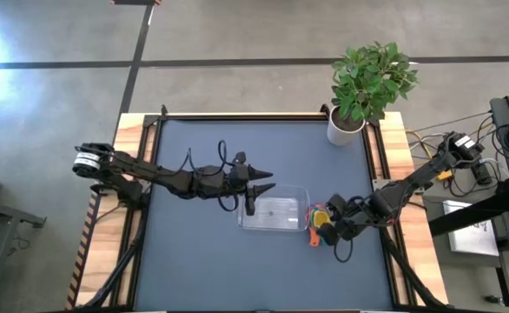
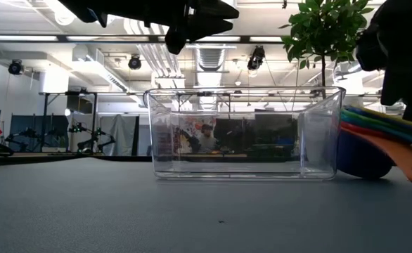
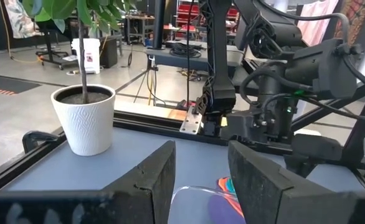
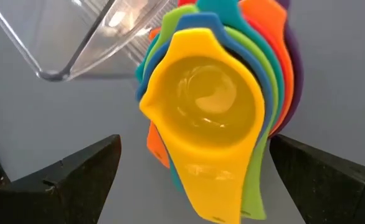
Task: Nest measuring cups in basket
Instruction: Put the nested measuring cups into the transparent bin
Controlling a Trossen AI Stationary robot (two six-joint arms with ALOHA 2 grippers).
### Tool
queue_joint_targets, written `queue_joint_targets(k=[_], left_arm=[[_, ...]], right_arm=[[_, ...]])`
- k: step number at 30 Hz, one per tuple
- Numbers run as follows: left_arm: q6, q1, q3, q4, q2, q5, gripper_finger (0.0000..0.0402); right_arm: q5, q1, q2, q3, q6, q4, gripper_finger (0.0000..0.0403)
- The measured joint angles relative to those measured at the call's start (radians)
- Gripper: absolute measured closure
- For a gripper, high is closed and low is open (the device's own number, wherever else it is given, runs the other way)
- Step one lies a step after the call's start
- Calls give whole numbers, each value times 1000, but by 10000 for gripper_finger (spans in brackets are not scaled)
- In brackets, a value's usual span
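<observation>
- The cups sit already nested in one stack on the table, just outside the basket, at the end nearer the right arm; the yellow cup is on top, with the other colours fanned out under it.
- The basket looks empty in the low view, so the step in hand is judged to be lifting the whole stack into it.
- The right gripper hangs right over the stack with its fingers spread wide to either side, holding nothing.
- To do this well, it should come straight down so the fingers straddle the bowls, not the fanned handles, and close across the stack's widest part.
- A pinch on the handles alone would probably splay the cups or drop the lower ones.
- The lift has to clear the basket's wall before moving across, since the stack lies just beside it.
- The left gripper waits above the basket's far end, fingers parted and empty; it is in the way only if the stack is carried that far.
</observation>
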Motion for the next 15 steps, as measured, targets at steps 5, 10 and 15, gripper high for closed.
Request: queue_joint_targets(k=[5,10,15], left_arm=[[0,-1,0,-1,0,0,271],[0,0,0,-1,0,0,271],[8,0,0,-1,0,0,271]], right_arm=[[33,-34,-1,1,2,-32,5],[30,-86,-1,1,-54,-54,5],[-6,-124,-2,1,-140,-45,5]])
